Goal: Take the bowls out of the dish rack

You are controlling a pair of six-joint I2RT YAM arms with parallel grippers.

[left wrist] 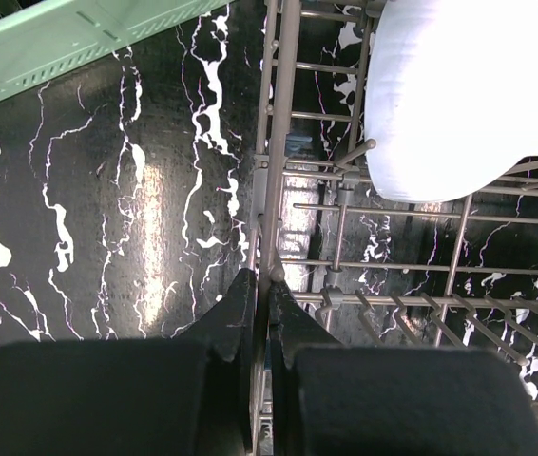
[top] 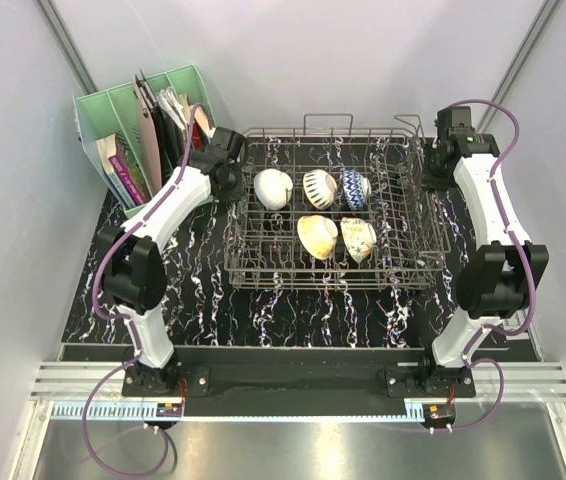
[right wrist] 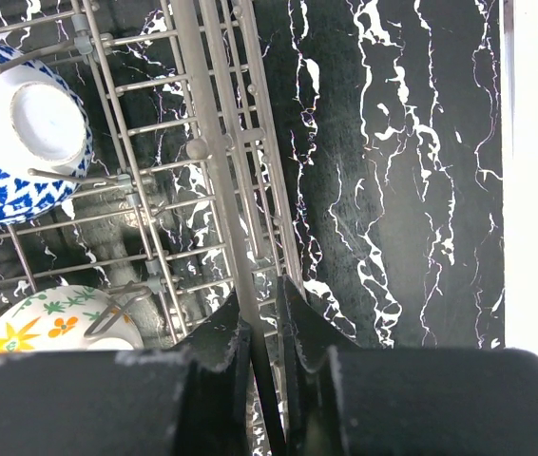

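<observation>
The left claw [left wrist: 261,281] is pressed together on the left rim wire of the dish rack [top: 403,220], one dark finger on each side of the wire and the wire pinched between them. Just past its tips the rim runs straight away from the wrist camera. A cream-white bowl [left wrist: 459,95] stands on edge among the upright tines just inside that rim. On the other side of the rim lies the black marbled table [top: 193,300], and beyond that, at the far left, the green file holder [top: 113,110] with books and papers in it.

The right claw [right wrist: 259,293] is likewise closed on the right rim wire, which passes between its two fingers. Inside the rack near it sit a blue-and-white bowl [right wrist: 27,128], its white foot facing the camera, and a floral bowl [right wrist: 55,328] nearer the wrist.

From above, the rack sits in the middle of the table, an arm reaching to each of its far corners. All five bowls are in it, tipped on edge. The far row holds the cream-white one, a striped bowl [top: 319,187] and the blue-and-white one. The near row holds a tan-yellow bowl [top: 316,236] and the floral one beside it.
</observation>
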